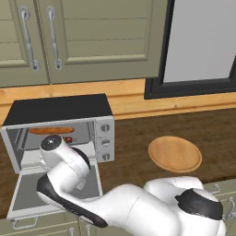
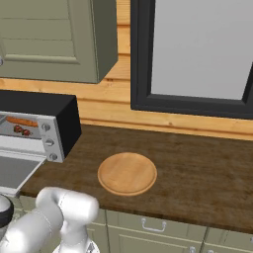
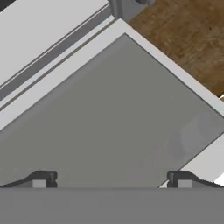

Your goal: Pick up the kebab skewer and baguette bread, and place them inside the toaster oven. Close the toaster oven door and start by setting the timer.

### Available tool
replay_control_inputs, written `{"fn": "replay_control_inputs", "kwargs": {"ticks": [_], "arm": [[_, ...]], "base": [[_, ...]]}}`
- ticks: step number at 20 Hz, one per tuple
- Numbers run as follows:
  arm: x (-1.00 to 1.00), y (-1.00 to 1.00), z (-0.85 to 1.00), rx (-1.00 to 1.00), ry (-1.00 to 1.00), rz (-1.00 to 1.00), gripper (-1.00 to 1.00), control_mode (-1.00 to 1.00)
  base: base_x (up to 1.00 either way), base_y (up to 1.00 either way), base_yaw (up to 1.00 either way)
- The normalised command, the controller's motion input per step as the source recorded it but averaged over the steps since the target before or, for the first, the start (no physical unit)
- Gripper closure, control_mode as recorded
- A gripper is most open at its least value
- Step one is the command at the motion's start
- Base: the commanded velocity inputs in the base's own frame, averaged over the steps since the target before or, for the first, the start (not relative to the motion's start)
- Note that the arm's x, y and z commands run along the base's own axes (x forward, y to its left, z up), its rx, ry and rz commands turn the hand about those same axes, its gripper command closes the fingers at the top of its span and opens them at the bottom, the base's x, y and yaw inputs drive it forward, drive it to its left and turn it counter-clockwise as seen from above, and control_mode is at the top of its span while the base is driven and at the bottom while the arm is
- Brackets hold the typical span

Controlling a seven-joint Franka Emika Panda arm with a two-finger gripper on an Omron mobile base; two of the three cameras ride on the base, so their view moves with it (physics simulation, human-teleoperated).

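The toaster oven (image 1: 57, 109) stands open at the left of the counter. Inside it the orange-brown baguette bread (image 1: 50, 130) lies along the back, and the kebab skewer (image 1: 68, 139) with its dark red chunks sits just in front of it; both also show as baguette (image 2: 21, 121) and skewer (image 2: 22, 130). The toaster oven door (image 1: 27, 198) hangs flat, dropped forward. My gripper (image 3: 111, 181) hovers close above the door's grey glass (image 3: 109, 122), open and holding nothing, its fingertips (image 3: 39, 180) wide apart. In the left base view my own arm hides the hand.
An empty round wooden plate (image 1: 175, 153) lies on the dark wood counter right of the oven. Three knobs (image 1: 105, 143) run down the oven's right side. Cabinets hang above, and a dark-framed window (image 1: 198, 46) is at the back right.
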Motion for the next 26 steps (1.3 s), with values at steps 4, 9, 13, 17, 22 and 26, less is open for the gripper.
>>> {"fn": "replay_control_inputs", "kwargs": {"ticks": [4,9,13,17,22,26], "arm": [[-1.0,0.0,0.0,0.0,0.06,0.35,-1.0,-1.0],[-0.97,0.01,-0.05,0.0,0.08,0.27,-1.0,-1.0],[-0.56,0.15,-0.25,0.0,0.17,0.06,-1.0,-1.0],[-0.07,0.03,-0.62,0.0,0.17,0.1,-1.0,-1.0],[0.45,0.09,-0.68,-0.01,-0.02,0.12,-1.0,-1.0],[0.26,0.0,-0.44,-0.03,-0.1,0.12,-1.0,-1.0]], "base": [[0.0,0.0,0.0],[0.0,0.0,0.0],[0.0,0.0,0.0],[0.0,0.0,0.0],[0.0,0.0,0.0],[0.0,0.0,0.0]]}}
